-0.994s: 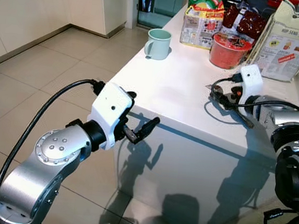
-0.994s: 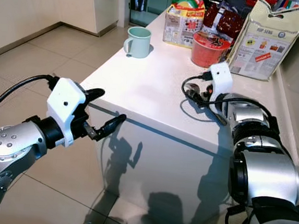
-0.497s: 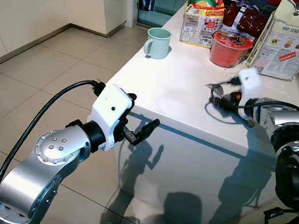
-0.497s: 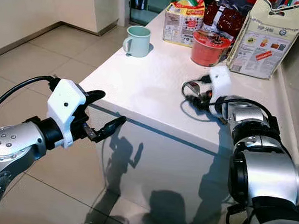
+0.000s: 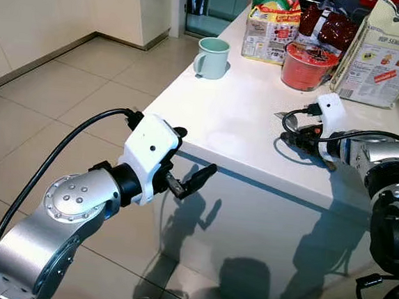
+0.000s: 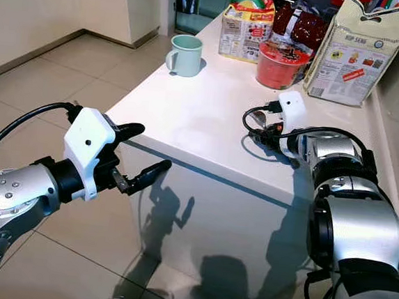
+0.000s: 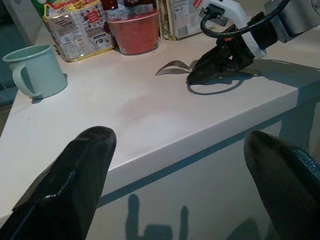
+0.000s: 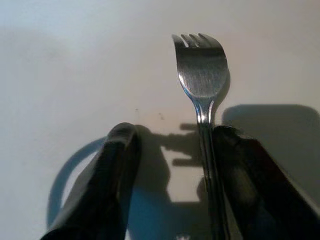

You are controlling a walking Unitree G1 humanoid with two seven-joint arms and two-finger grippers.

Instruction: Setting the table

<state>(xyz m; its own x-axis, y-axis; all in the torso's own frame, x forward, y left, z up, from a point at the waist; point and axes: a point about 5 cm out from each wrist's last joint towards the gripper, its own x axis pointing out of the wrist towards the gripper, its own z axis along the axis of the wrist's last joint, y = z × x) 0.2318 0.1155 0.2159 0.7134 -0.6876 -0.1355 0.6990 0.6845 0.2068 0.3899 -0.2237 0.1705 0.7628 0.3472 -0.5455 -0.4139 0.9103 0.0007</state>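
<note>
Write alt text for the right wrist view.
A silver fork lies on a white table, tines pointing away from the camera, its handle running back beside one of the right gripper's two black fingers. The fingers are spread apart and cast dark shadows on the table.

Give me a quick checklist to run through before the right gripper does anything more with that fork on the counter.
1. Fork lies flat on the white counter: ok.
2. Right gripper is down at the fork, fingers apart, handle beside one finger: ok.
3. Firm hold on the fork: not ok, the fingers are not shut on it.
4. Counter ahead of the fork tines is bare: ok.
5. Green mug and red bowl stand well away from the fork: ok.
6. Left gripper is open, off the counter's edge and out of the way: ok.
</note>
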